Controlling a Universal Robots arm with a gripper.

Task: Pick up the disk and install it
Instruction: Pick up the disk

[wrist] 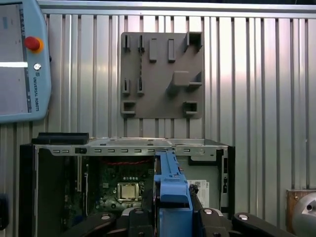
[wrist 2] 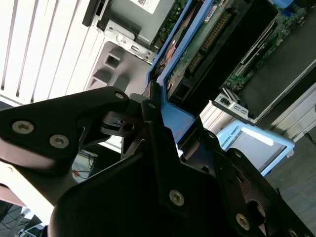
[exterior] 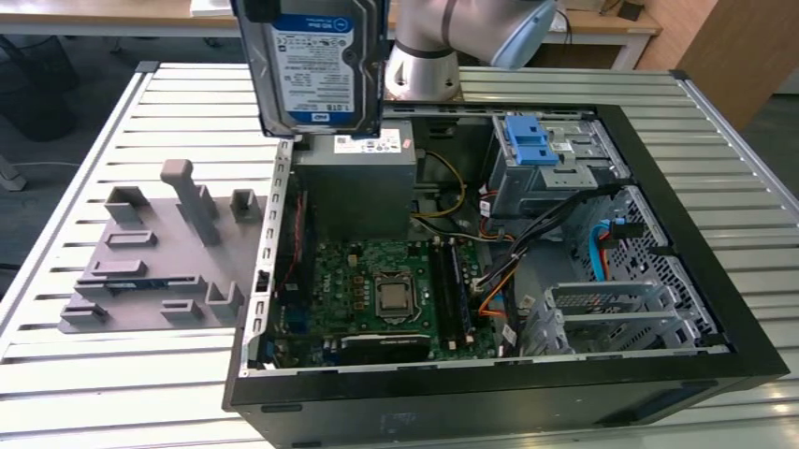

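The gripper [wrist 2: 173, 121] is clamping the flat rectangular silver hard drive in its blue plastic carrier, the disk [exterior: 318, 65]. Its black fingers [wrist 2: 155, 128] are pressing on the carrier's blue frame from either side (in both wrist views the frame is sitting squeezed between them). In the exterior view the disk is hanging upright in the air with its white-and-blue label facing the camera. It is clear of the open black computer tower case [exterior: 680, 187], which is lying on its side on the slatted metal table [exterior: 75, 374]. The disk's lower edge is showing just above the grey power-supply box [exterior: 355, 178] inside the case. The grey metal drive cage with blue plastic latches [exterior: 544, 154] is sitting towards the exterior view's right, well apart from the disk. The green motherboard [exterior: 374, 281] is lying exposed on the case floor. A grey fixture plate with raised blocks [exterior: 150, 253] is resting on the table beside the case, on the exterior view's left.
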